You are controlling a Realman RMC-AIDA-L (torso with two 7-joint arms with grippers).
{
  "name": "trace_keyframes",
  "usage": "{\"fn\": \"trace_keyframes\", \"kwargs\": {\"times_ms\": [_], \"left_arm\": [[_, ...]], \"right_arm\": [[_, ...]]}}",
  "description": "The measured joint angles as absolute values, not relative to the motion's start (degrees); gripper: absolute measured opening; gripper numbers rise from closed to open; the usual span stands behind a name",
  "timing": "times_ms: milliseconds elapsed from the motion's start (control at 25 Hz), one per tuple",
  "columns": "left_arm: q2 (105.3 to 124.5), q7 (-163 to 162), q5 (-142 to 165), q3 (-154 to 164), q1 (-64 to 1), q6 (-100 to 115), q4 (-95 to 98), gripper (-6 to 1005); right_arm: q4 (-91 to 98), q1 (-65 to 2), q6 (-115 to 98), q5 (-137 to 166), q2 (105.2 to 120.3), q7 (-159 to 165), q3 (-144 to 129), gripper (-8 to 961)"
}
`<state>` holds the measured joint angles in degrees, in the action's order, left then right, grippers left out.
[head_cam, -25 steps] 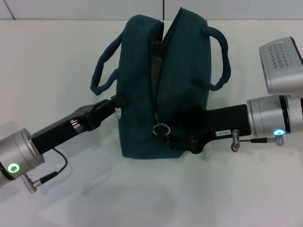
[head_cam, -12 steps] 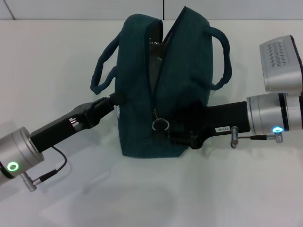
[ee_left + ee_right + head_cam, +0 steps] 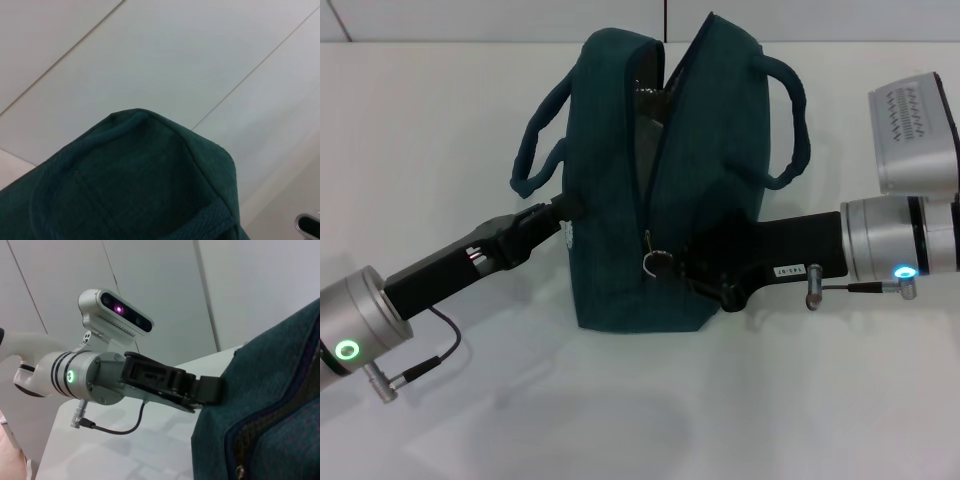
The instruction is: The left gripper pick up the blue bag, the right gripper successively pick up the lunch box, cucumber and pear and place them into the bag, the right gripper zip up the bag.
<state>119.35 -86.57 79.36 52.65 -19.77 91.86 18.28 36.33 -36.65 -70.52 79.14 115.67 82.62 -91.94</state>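
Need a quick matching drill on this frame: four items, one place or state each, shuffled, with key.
Items:
1. blue bag
2. left gripper
3. right gripper
4. zipper ring pull

Places or states:
A. at the bag's left side
B. standing upright on the table, zipper still open at the top
C. hanging low at the bag's front end
D. at the bag's front, just right of the ring pull

Pairs: 1-B, 2-A, 3-D, 4-C

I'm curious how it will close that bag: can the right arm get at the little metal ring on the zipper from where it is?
Probably yes: the right tool sits right beside the metal ring pull on the dark teal fabric bag, with nothing between them.
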Motion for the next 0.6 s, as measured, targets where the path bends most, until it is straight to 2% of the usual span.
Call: {"fn": "trace_keyframes", "kwargs": {"times_ms": [160,600], "left_arm": [[119.35,-86.57,79.29,52.65,-19.77,91.84,18.28,161],[119.27,-86.57,78.93,52.65,-19.36,91.84,18.28,166]], "right_arm": [[36.31,-36.55,-70.6,79.16,115.6,82.63,-91.93,14],[37.09,-34.1,-75.07,79.27,114.9,82.83,-87.58,14]]}}
